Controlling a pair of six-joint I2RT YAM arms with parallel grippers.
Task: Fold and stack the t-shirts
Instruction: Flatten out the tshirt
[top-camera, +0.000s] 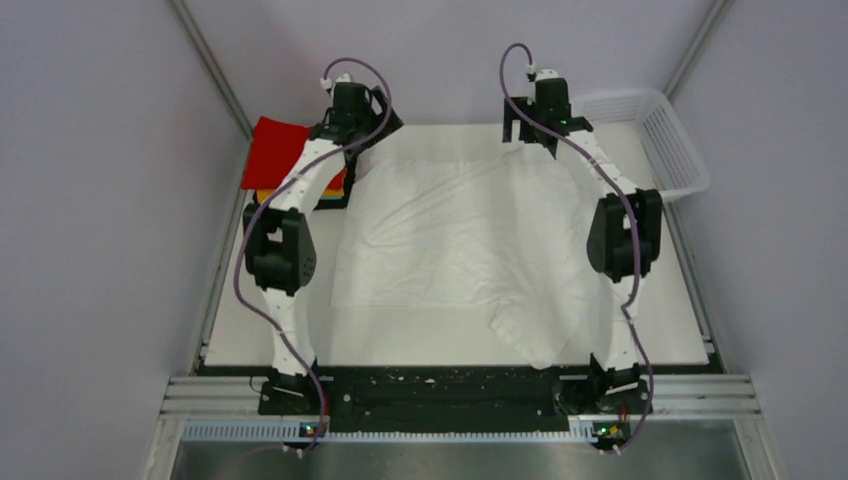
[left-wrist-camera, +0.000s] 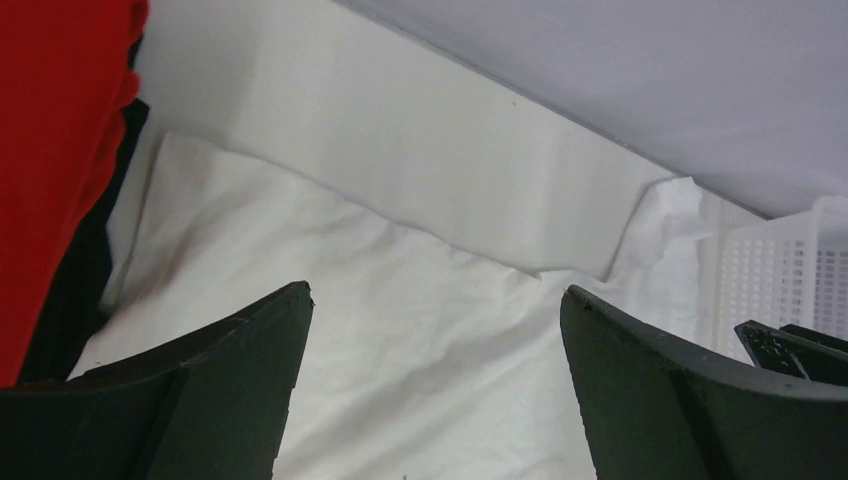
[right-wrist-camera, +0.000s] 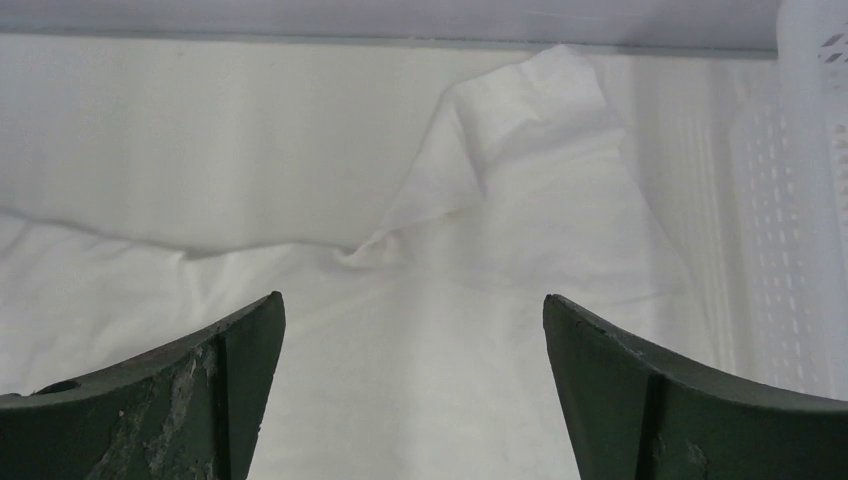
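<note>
A thin wrinkly white t-shirt (top-camera: 460, 235) lies spread over the middle of the white table, one corner hanging toward the near edge. At the far left a stack shows a red shirt (top-camera: 275, 150) on top, with orange-yellow and black edges under it (top-camera: 335, 190). My left gripper (top-camera: 362, 128) is open above the white shirt's far left corner; in its wrist view the cloth (left-wrist-camera: 420, 330) lies between the spread fingers, the red shirt (left-wrist-camera: 55, 130) at left. My right gripper (top-camera: 535, 135) is open over the far right corner, where a sleeve (right-wrist-camera: 530, 150) lies crumpled.
A white plastic mesh basket (top-camera: 655, 135) stands at the far right corner, close to the right gripper; it also shows in the right wrist view (right-wrist-camera: 800, 220) and the left wrist view (left-wrist-camera: 780, 280). Grey walls close in the far edge and both sides.
</note>
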